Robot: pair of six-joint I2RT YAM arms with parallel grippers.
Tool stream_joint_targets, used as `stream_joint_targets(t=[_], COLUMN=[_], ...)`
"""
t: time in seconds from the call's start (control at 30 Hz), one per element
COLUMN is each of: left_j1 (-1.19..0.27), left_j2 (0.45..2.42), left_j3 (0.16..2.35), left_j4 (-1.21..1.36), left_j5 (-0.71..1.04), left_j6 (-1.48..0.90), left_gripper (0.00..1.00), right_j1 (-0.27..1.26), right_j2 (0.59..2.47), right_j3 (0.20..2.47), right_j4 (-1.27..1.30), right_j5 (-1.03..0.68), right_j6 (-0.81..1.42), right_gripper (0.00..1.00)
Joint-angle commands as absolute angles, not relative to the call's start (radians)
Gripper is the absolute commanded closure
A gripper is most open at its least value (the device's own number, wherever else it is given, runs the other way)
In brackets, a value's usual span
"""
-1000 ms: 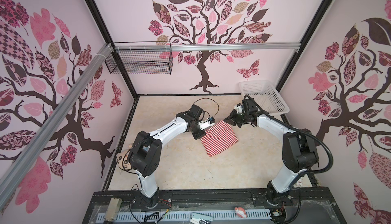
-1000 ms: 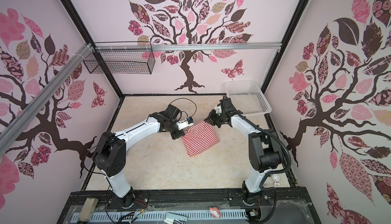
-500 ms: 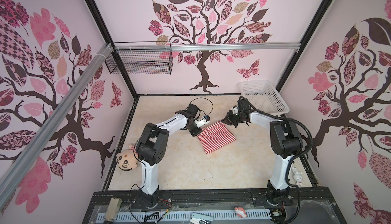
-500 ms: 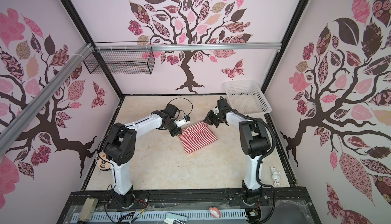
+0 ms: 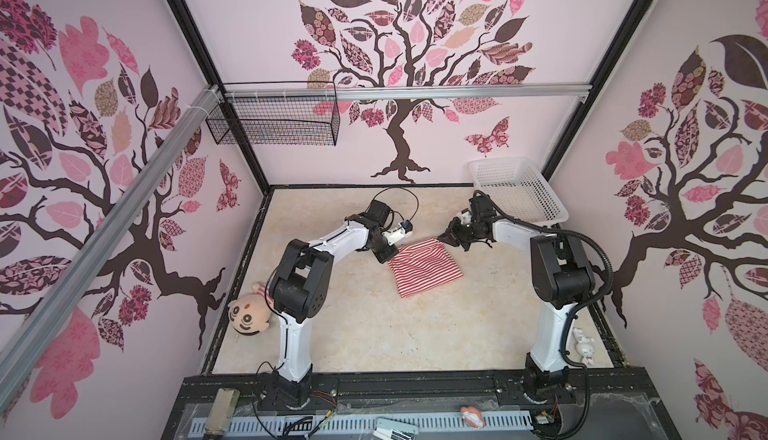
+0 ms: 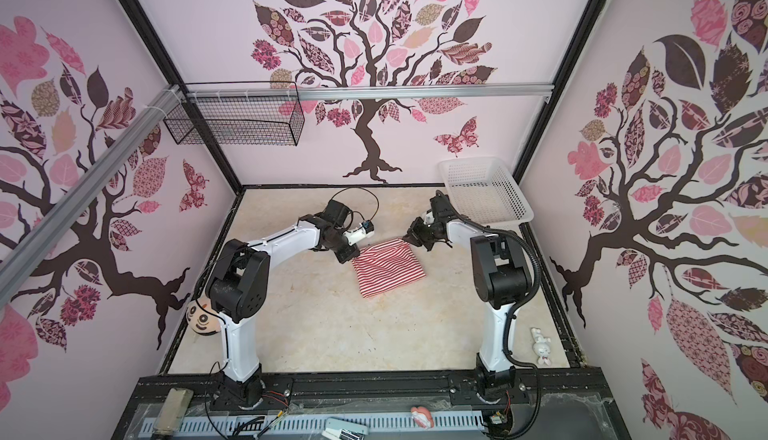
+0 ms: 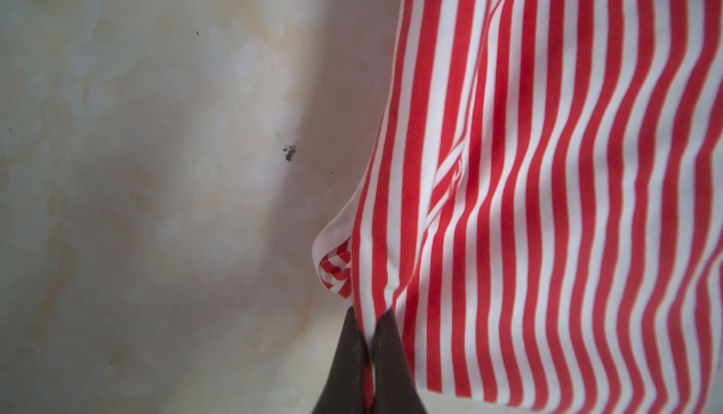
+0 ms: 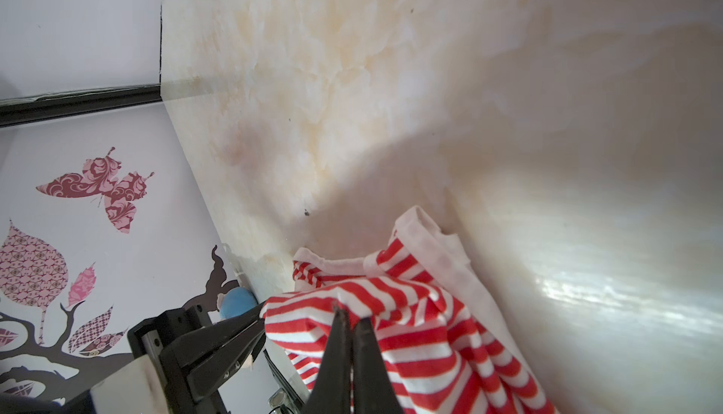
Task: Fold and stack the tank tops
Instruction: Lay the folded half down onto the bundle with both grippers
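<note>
One red-and-white striped tank top point(image 5: 424, 265) point(image 6: 388, 267) lies folded in the middle of the table. My left gripper point(image 5: 388, 255) point(image 6: 351, 255) is at its far left corner. In the left wrist view this gripper point(image 7: 369, 326) is shut on the striped edge of the tank top point(image 7: 547, 157), beside white trim. My right gripper point(image 5: 442, 239) point(image 6: 409, 237) is at the far right corner. In the right wrist view it point(image 8: 350, 316) is shut on bunched cloth of the tank top point(image 8: 422, 314), with the left gripper point(image 8: 250, 326) close by.
A white plastic basket point(image 5: 515, 192) point(image 6: 482, 192) stands at the back right corner. A black wire basket point(image 5: 270, 121) hangs on the back wall. A plush doll point(image 5: 249, 317) lies by the left arm's base, and a small bunny toy point(image 5: 584, 344) by the right arm's base.
Both grippers have shifted a little to the left, still holding the far corners, and the tank top has slid left with them. The arms' elbows have swung, uncovering the doll.
</note>
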State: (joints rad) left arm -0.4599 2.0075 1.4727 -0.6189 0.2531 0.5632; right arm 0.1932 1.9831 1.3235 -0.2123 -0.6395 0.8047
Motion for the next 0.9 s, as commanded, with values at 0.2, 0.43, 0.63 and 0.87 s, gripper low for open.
stream_joint_targets(t=[0.2, 0.43, 0.63, 0.87], left_j1=[-0.451, -0.45, -0.449, -0.433], left_j2=[2.015, 2.07, 2.134, 2.179], left_j3=[1.517, 1.573, 1.628, 1.667], left_j4=[-0.602, -0.613, -0.622, -0.597], left_j5=[0.278, 0.268, 0.249, 0.22], left_j6=[0.549, 0.544, 0.552, 0.529], left_gripper=[0.93, 0.9, 0.9, 0.85], right_j1=[0.184, 0.172, 0.166, 0.145], right_j2=[1.808, 1.855, 1.976, 2.049], right_j3=[1.307, 1.308, 1.324, 1.345], right_j4=[-0.232, -0.228, -0.192, -0.146], right_j5=[-0.64, -0.637, -0.661, -0.672], right_j6=[0.804, 0.801, 0.804, 0.823], right_gripper=[1.0, 1.0, 1.0, 0.99])
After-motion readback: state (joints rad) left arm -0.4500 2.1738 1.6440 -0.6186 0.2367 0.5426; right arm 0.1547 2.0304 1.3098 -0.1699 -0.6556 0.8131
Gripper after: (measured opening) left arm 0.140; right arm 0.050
